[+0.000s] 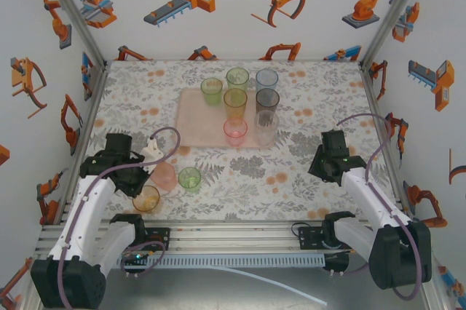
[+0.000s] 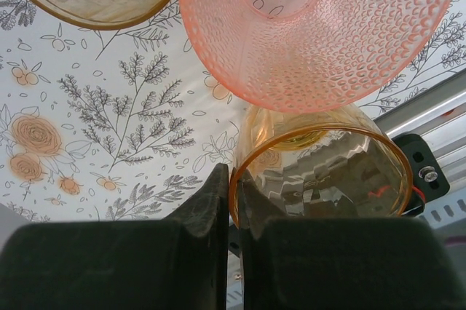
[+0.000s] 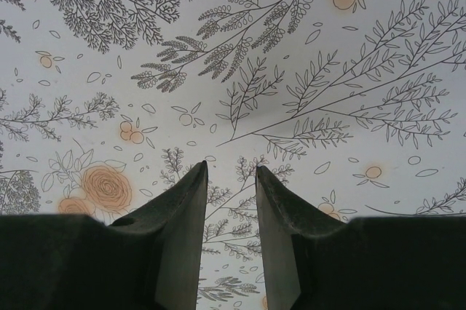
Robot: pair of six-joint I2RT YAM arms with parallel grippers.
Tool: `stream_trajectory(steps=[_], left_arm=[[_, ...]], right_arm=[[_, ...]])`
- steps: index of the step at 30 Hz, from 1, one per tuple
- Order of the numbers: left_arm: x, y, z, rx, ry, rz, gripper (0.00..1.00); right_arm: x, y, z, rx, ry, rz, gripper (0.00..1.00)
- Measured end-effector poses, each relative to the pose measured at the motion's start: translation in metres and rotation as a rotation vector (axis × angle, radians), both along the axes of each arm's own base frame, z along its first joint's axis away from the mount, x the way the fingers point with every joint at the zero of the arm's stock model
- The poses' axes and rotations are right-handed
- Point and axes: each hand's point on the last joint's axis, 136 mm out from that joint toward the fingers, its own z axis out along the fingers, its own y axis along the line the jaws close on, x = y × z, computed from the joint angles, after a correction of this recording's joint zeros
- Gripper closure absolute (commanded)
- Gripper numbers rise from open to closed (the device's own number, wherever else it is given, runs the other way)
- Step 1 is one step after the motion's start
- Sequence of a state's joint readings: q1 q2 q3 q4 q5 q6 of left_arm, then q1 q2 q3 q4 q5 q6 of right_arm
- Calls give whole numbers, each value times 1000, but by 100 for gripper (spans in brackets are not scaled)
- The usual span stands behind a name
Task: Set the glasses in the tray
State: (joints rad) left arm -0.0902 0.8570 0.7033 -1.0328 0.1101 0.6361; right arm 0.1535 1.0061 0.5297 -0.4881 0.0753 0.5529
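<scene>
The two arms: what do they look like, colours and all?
The left arm and right arm are white tubes with black joints and bases. The left gripper and right gripper are black, each with two wedge-shaped fingers. A thin purple cable loops along each arm.

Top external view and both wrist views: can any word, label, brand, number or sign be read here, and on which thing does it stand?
No text can be read in any view.
Back wall: orange drawings of robot arms and grippers, no letters.
Amber tumbler, pink tumbler, tray: no labels or marks.
Tabletop: floral pattern, no words.
</scene>
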Motion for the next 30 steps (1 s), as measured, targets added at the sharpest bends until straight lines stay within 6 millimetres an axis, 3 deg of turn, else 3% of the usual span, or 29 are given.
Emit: stream_trajectory(steps=[22, 30], left_arm=[[5, 20, 27, 108, -48, 31, 96], [13, 30, 47, 168, -99, 51, 95]], right_arm=[[0, 1, 0, 4, 1, 2, 65], [0, 1, -1, 6, 0, 4, 65]])
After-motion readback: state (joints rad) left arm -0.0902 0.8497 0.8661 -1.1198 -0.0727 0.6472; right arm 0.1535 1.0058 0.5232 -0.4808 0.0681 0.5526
